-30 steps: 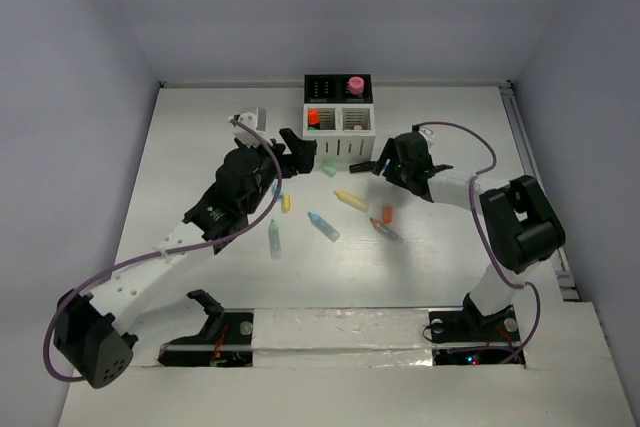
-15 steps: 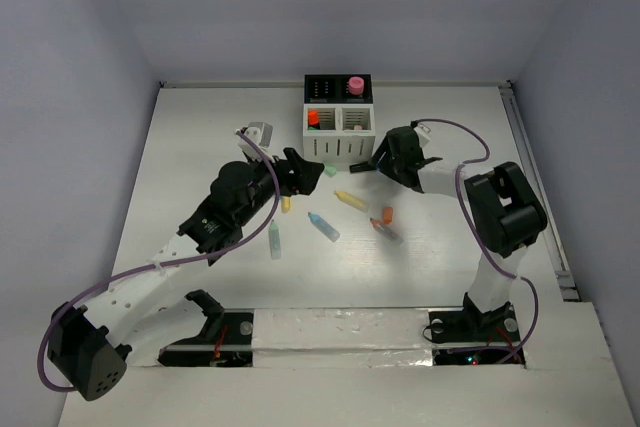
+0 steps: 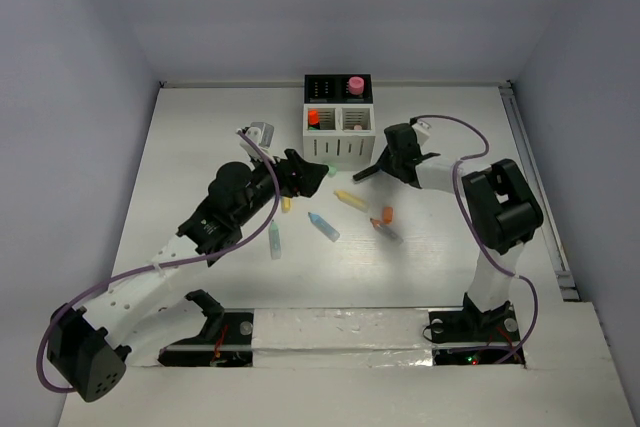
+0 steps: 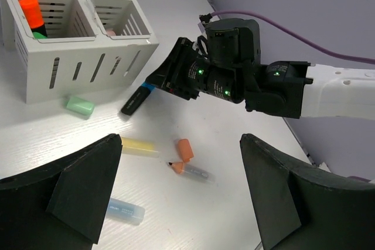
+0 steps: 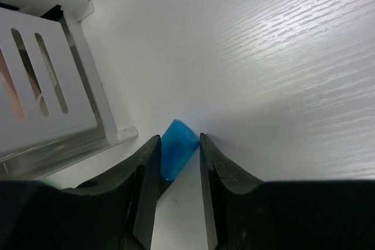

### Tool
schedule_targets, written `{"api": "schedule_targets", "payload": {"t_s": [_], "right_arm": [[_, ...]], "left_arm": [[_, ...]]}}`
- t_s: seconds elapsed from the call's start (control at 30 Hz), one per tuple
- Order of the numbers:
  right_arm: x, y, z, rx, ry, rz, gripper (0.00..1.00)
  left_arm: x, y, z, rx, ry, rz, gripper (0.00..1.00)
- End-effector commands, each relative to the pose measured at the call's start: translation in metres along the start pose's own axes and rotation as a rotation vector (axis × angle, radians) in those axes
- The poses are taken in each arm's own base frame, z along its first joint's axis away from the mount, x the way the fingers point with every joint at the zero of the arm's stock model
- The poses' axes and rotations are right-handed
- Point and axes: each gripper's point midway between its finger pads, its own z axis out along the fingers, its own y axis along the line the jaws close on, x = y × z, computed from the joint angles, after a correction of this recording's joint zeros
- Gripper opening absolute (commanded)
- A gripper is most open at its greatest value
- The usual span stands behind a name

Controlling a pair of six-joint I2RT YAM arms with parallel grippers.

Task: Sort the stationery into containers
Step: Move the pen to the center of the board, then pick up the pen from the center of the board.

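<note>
The right claw [image 5: 177, 143] is clenched on the blue end of a black marker [image 4: 136, 100]. Both fingers [image 5: 146, 168] press the blue cap from either side. The marker sits low, at the table [image 3: 200, 137] just in front of the organizer [image 3: 340, 152], off its right front corner. Whether it is lifted clear of the table cannot be told.

Its long axis slants away from the jaws, with the black body pointing toward the left arm and the near edge. It lies nearly flat rather than upright. The organizer stands just behind and to the left of the grip, so the coming move probably turns on raising the marker and tipping it upright before carrying it back over a compartment. The right arm has it. The left claw [image 4: 181, 203] is released, holds nothing and hovers close by over the loose items.

- **Front left white cell:** an orange highlighter [image 3: 312, 117] with something green under it.
- **Front right white cell:** a pale pink item [image 4: 109, 31] low inside.
- **Back right black cell:** a pink highlighter [image 3: 354, 82].
- **Back left black cell:** its contents cannot be made out.

Loose on the table are a green marker cap, a yellow highlighter [image 4: 139, 146], an orange stub [image 4: 185, 149], an uncapped orange marker and a blue highlighter [image 4: 124, 211].
</note>
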Motion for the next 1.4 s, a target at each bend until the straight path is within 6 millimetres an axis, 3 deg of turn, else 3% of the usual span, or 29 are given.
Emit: {"api": "schedule_targets", "payload": {"t_s": [0.0, 0.27, 0.3, 0.33, 0.43, 0.53, 0.8, 0.97, 1.03, 1.07, 1.17, 1.37], "right_arm": [[0.006, -0.033, 0.0, 0.13, 0.027, -0.117, 0.36], [-0.017, -0.053, 0.013, 0.13, 0.024, -0.23, 0.35], [-0.022, -0.059, 0.014, 0.125, 0.026, -0.227, 0.43], [-0.025, -0.047, 0.011, 0.062, 0.024, -0.232, 0.5], [-0.035, -0.041, 0.001, 0.025, 0.031, -0.269, 0.71], [-0.035, -0.037, -0.009, 0.006, 0.061, -0.277, 0.8], [-0.006, -0.035, -0.043, -0.058, 0.194, -0.159, 0.8], [-0.001, -0.034, -0.044, -0.06, 0.221, -0.156, 0.72], [-0.001, -0.032, -0.039, -0.056, 0.237, -0.159, 0.71], [-0.001, -0.032, -0.037, -0.052, 0.237, -0.163, 0.71], [0.002, -0.034, -0.029, -0.029, 0.259, -0.173, 0.71], [-0.001, -0.028, -0.024, -0.021, 0.253, -0.192, 0.63]], "left_arm": [[-0.018, -0.016, -0.005, 0.061, -0.065, -0.007, 0.8], [-0.018, -0.014, -0.006, 0.051, -0.066, -0.007, 0.8], [-0.017, -0.014, -0.006, 0.052, -0.064, -0.008, 0.8], [-0.017, -0.014, -0.005, 0.052, -0.064, -0.01, 0.8], [-0.017, -0.014, -0.004, 0.055, -0.063, -0.011, 0.81], [-0.017, -0.016, -0.003, 0.06, -0.06, -0.013, 0.8], [-0.022, -0.018, -0.008, 0.057, -0.065, -0.021, 0.82], [-0.033, -0.026, -0.014, 0.064, -0.075, -0.028, 0.87], [-0.042, -0.031, -0.018, 0.071, -0.086, -0.03, 0.99], [-0.046, -0.033, -0.02, 0.074, -0.091, -0.028, 0.99], [-0.062, -0.037, -0.026, 0.053, -0.108, -0.007, 0.99], [-0.129, -0.055, -0.052, -0.003, -0.231, 0.057, 0.99]]}}
